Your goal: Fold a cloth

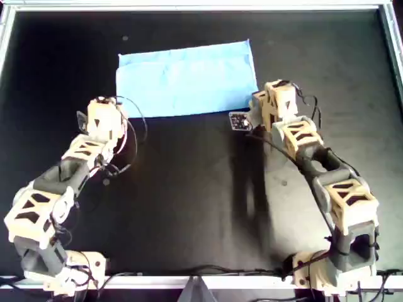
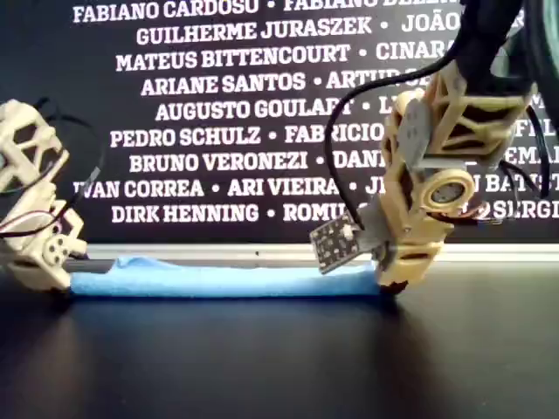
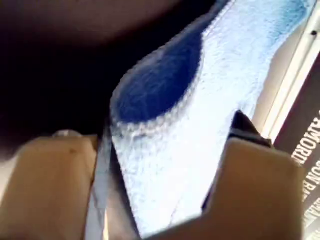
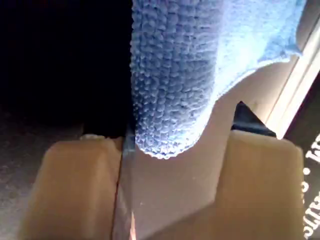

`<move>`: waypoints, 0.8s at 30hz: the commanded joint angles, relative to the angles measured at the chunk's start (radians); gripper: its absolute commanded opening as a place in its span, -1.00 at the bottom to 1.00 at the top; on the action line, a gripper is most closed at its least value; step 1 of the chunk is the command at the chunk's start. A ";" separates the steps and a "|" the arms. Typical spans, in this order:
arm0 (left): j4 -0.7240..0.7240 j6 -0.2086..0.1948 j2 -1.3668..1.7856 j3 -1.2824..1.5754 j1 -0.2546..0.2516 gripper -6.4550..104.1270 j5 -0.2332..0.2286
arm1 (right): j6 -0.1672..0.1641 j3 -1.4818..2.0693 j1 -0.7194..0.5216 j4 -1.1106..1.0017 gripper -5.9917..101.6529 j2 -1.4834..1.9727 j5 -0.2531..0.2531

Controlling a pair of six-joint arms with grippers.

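Here's the cloth (image 1: pixel 186 78), a light blue rectangle lying flat toward the far side of the black worktop (image 1: pixel 189 207), roughly centred left to right. One arm (image 1: pixel 104 119) is at its near-left corner and the other arm (image 1: pixel 274 104) at its near-right corner. The wrist views don't settle which arm is which, so I won't say.

My first gripper (image 3: pixel 160 200) has its jaws apart, straddling a doubled-over edge of blue fabric, and nothing is pinched. My second gripper (image 4: pixel 172 190) is the same: jaws apart around a rounded cloth corner, with a clear gap on one side.

The step in hand looks like taking both near corners for a fold. To do it well:

- Push each jaw pair further onto the fabric before closing. The second gripper has only the tip of the corner, which looks thin to me.
- Catch every layer at the edge, not just the top one.
- Close both together, lift evenly, and carry the near edge straight toward the far edge so the sides line up.

The fabric is soft and will likely sag in the middle, so keep it lightly taut between the two corners.
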 commanded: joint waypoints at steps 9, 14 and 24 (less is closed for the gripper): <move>-0.011 0.003 0.008 -0.052 -0.006 0.57 0.003 | -0.005 -0.077 -0.003 -0.029 0.33 0.018 0.008; -0.011 0.003 0.008 -0.054 -0.006 0.26 0.015 | 0.011 -0.080 -0.014 -0.031 -0.18 0.025 -0.008; -0.015 0.002 0.025 -0.055 -0.012 -0.74 0.015 | 0.011 -0.117 -0.011 -0.031 -0.87 0.018 -0.009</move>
